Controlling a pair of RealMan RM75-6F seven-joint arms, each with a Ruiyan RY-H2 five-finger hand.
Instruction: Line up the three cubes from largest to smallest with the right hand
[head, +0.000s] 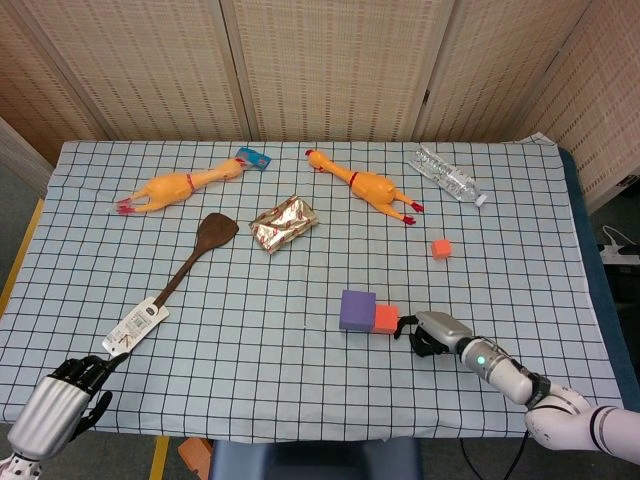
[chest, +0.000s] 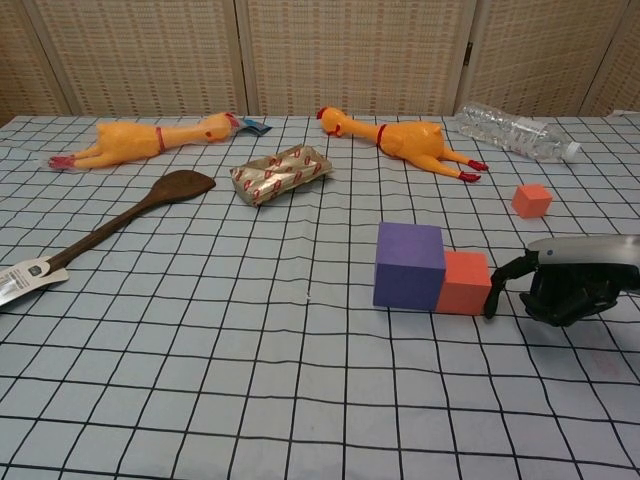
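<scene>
Right robot hand (chest: 560, 290) touches orange cube (chest: 465, 282) beside purple cube (chest: 409, 264).

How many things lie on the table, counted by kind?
Cubes: 3 (purple, orange, small orange)
Rubber chickens: 2
Spatula: 1
Foil packet: 1
Bottle: 1
Total: 8

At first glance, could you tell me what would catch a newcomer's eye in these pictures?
Probably the purple cube and the orange cube side by side near the table's middle, with the right hand low beside the orange one, a fingertip at its side. Next, the two rubber chickens lying at the far edge.
</scene>
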